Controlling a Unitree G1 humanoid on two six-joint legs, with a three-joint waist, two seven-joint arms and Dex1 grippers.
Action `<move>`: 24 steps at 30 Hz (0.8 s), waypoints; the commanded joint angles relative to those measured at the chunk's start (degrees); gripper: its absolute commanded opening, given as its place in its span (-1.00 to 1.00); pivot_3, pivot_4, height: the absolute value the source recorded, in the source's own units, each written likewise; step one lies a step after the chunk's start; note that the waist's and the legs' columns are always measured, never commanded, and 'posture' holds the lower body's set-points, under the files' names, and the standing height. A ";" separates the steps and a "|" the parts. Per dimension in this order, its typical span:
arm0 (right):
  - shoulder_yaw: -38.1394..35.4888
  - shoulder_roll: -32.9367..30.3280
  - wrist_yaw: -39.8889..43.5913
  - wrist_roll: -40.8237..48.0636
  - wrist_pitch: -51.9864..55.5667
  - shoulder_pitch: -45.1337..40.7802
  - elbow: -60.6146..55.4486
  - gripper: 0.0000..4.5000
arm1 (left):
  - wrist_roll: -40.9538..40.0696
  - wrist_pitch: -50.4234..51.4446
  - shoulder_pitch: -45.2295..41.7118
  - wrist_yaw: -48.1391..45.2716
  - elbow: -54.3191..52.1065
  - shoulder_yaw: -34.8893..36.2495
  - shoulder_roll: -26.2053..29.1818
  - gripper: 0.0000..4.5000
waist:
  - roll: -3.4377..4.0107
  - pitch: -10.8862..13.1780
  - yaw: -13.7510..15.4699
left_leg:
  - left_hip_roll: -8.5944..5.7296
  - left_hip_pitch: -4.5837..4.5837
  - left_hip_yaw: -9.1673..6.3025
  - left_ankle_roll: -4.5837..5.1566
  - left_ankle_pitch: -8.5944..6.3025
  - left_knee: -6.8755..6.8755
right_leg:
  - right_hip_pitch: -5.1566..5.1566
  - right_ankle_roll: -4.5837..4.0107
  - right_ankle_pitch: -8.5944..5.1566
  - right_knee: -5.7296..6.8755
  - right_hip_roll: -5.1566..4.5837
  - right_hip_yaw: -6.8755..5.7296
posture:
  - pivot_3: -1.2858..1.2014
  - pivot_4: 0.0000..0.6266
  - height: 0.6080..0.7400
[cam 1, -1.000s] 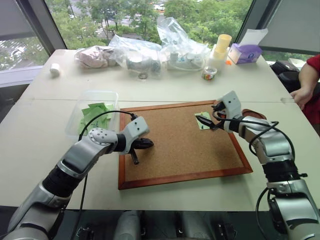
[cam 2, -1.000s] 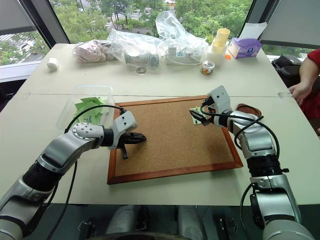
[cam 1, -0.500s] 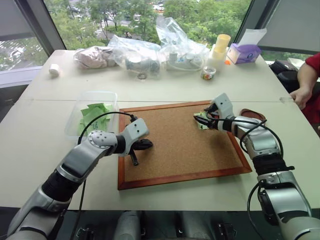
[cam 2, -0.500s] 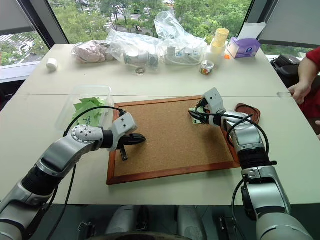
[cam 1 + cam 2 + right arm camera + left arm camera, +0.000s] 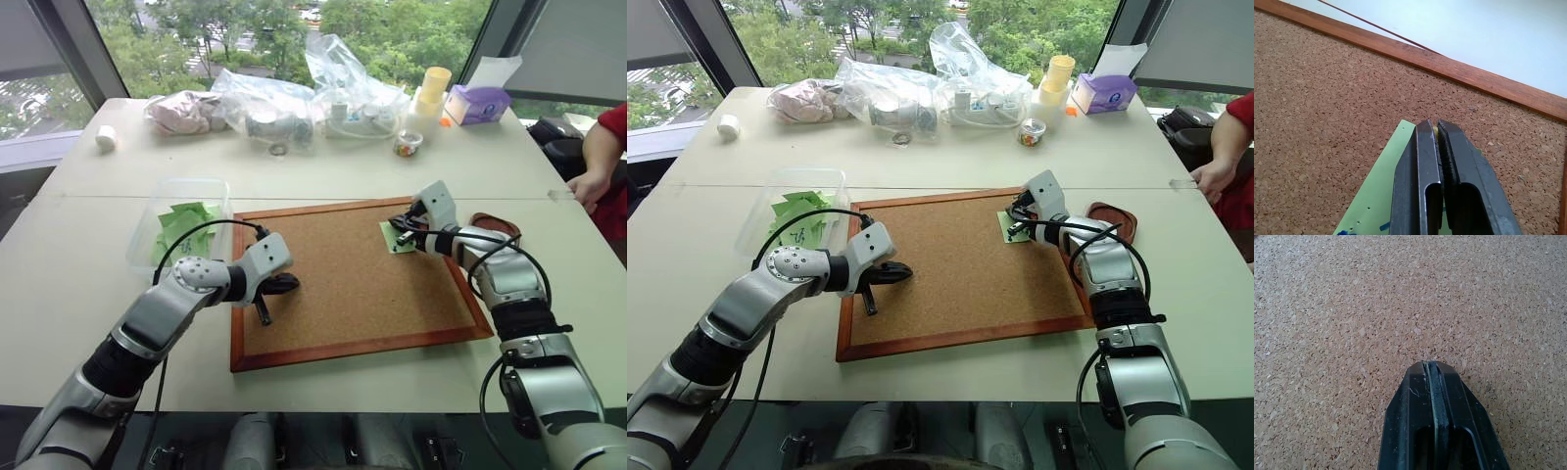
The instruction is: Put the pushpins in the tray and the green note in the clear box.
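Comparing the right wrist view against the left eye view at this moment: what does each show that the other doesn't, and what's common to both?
Right wrist alone: tiny holes and blue marks on the green note, and a speck of yellow between the shut fingers of the right tool.

Left eye alone: the clear box holding green notes, the tray, the left tool shut over the corkboard, bags, and a person's arm.

Both: right tool, green note, corkboard.

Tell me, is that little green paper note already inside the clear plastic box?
No, the green note lies on the corkboard under the right gripper, apart from the clear box.
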 commanded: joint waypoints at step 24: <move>-23.09 -5.62 -16.90 4.11 6.30 8.47 -14.47 -0.97 | 4.18 -2.28 1.51 -2.75 1.52 -1.70 -0.42 -1.00 | 0.14 -0.09 0.31 | -0.01 0.02 -0.01 0.00 0.00 -0.01 | 0.02 0.00 0.00 0.02 -0.04 0.01 | 0.03 -0.52 0.81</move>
